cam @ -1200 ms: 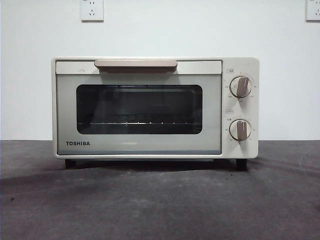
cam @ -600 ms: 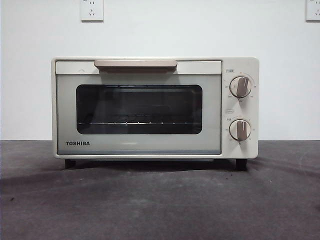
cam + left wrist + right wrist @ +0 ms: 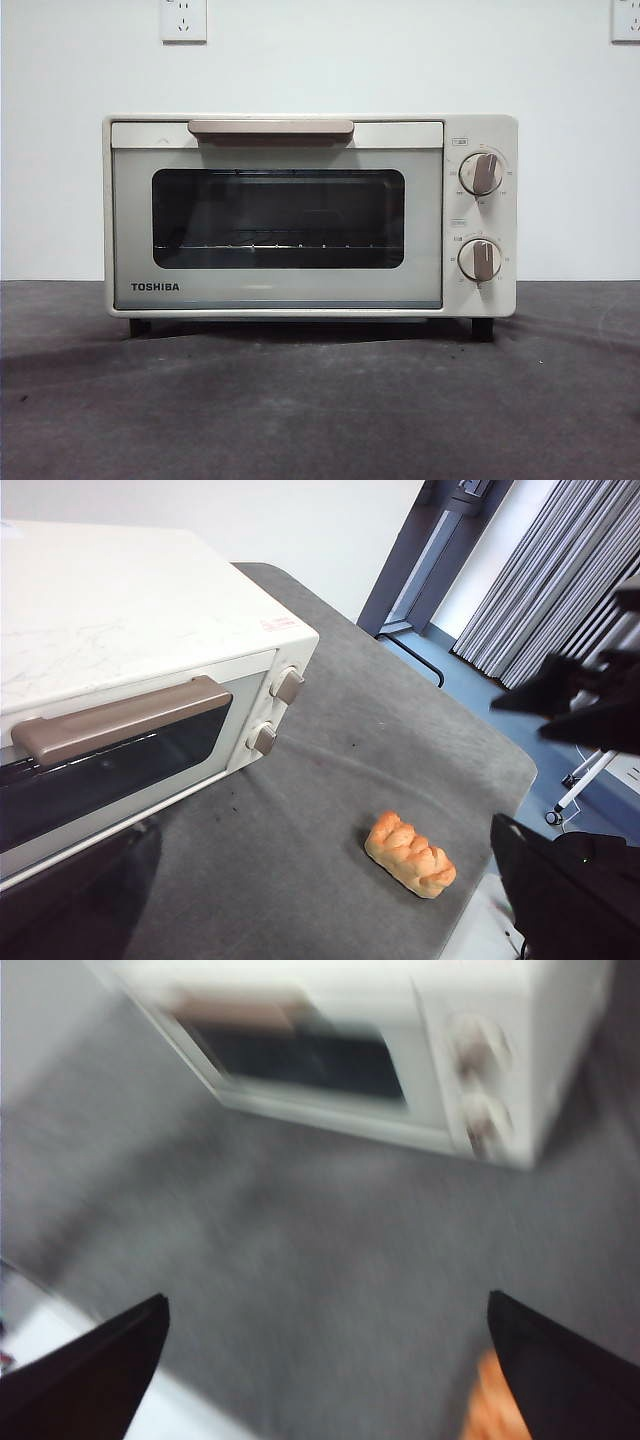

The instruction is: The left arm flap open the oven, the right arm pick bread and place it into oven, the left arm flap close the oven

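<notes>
The cream-white TOSHIBA oven (image 3: 310,215) stands on the dark grey table with its door shut and its beige bar handle (image 3: 271,128) on top of the door. No arm shows in the front view. In the left wrist view the oven (image 3: 130,650) is close, and my left gripper (image 3: 320,920) hangs open above the table in front of it. The bread (image 3: 410,855), a small golden-brown knobbly loaf, lies on the table past the oven's knob side. The right wrist view is blurred: my right gripper (image 3: 320,1380) is open above the table, and the bread (image 3: 495,1410) is by one jaw.
The oven's two beige knobs (image 3: 481,173) are on its right face. A wire rack (image 3: 270,245) shows through the dark window. The table's edge (image 3: 500,810) is near the bread. Another dark arm (image 3: 590,700) shows in the left wrist view.
</notes>
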`<state>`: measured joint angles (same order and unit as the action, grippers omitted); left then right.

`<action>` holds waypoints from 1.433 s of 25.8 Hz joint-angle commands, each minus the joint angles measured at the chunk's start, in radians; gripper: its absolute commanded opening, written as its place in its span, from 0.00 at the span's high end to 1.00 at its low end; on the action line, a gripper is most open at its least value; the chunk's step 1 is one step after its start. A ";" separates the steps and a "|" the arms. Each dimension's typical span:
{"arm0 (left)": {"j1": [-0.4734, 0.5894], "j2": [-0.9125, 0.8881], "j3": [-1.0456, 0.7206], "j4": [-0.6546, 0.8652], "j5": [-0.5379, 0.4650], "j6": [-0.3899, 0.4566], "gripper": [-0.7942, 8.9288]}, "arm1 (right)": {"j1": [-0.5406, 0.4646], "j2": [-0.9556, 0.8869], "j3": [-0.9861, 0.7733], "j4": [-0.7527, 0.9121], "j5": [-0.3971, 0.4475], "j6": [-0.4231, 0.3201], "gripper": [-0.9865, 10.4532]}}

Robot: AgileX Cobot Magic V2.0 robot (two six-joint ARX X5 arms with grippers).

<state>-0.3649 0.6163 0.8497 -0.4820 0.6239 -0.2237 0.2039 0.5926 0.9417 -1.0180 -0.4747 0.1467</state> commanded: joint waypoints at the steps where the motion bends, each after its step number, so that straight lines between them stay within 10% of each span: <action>1: -0.003 0.005 0.020 0.011 0.001 0.030 0.37 | 0.005 0.061 0.007 -0.078 0.047 0.016 0.47; 37: -0.003 0.011 0.020 0.057 0.000 0.033 0.37 | 0.076 0.592 -0.249 0.103 0.344 0.184 0.47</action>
<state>-0.3649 0.6216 0.8497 -0.4370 0.6239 -0.2005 0.2749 1.1675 0.6872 -0.9230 -0.1345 0.3302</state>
